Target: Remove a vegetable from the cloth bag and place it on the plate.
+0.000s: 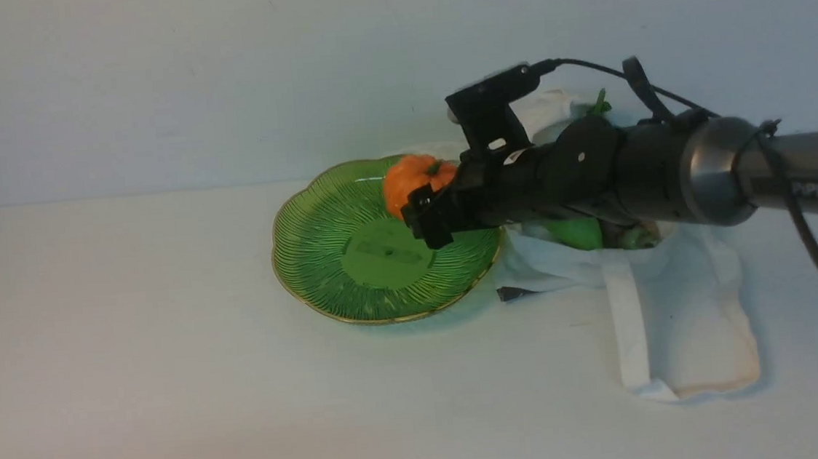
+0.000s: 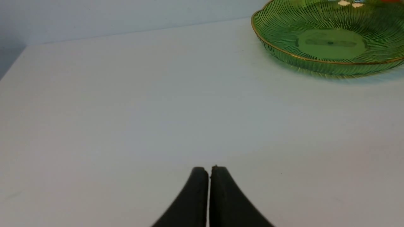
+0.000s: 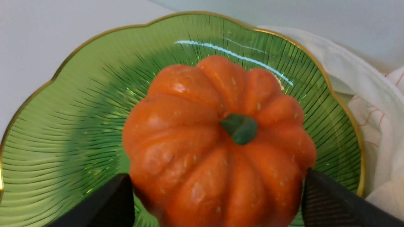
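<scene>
Right gripper [image 1: 426,217] — jaws flank pumpkin [image 3: 202,135], tips close at its sides; clamped or loose, cannot tell. Pumpkin at far side of plate [image 1: 324,265], near bag [image 1: 685,310]. Spread wide, lift straight up — avoid rolling it over rim. Left gripper [image 2: 209,192] pinched together, well apart.

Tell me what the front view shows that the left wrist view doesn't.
Only the front view: the right pincer flanking the orange pumpkin at the far side of the plate, and the cloth bag beside it. Only the left wrist view: the left pincer, shut, above the table. Both: the green plate and the white table.
</scene>
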`<action>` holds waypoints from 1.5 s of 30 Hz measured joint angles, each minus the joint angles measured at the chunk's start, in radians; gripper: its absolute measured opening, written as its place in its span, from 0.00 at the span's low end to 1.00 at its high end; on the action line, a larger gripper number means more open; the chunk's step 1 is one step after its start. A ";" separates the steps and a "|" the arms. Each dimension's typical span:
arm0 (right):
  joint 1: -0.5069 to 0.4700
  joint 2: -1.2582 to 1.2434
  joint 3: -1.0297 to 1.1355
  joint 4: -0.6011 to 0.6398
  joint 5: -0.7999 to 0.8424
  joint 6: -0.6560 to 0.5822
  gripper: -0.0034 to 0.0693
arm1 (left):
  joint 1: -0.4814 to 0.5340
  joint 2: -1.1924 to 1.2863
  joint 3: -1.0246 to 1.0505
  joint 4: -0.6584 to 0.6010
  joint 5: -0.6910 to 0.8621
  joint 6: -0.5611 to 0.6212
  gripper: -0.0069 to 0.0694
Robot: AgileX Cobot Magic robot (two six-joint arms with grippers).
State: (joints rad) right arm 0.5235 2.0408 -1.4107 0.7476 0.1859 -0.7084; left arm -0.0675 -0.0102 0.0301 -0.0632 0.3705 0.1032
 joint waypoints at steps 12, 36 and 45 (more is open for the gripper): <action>-0.028 -0.198 0.000 -0.001 0.200 0.002 0.99 | 0.000 0.000 0.000 0.000 0.000 0.000 0.08; -0.256 -1.457 0.106 -0.509 0.873 0.417 0.03 | 0.000 0.000 0.000 0.000 0.000 0.000 0.08; -0.257 -2.008 0.793 -0.391 0.435 0.415 0.03 | 0.000 0.000 0.000 0.000 0.000 0.000 0.08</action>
State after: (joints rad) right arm 0.2662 0.0327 -0.6179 0.3563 0.6210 -0.2929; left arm -0.0675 -0.0102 0.0301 -0.0632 0.3705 0.1032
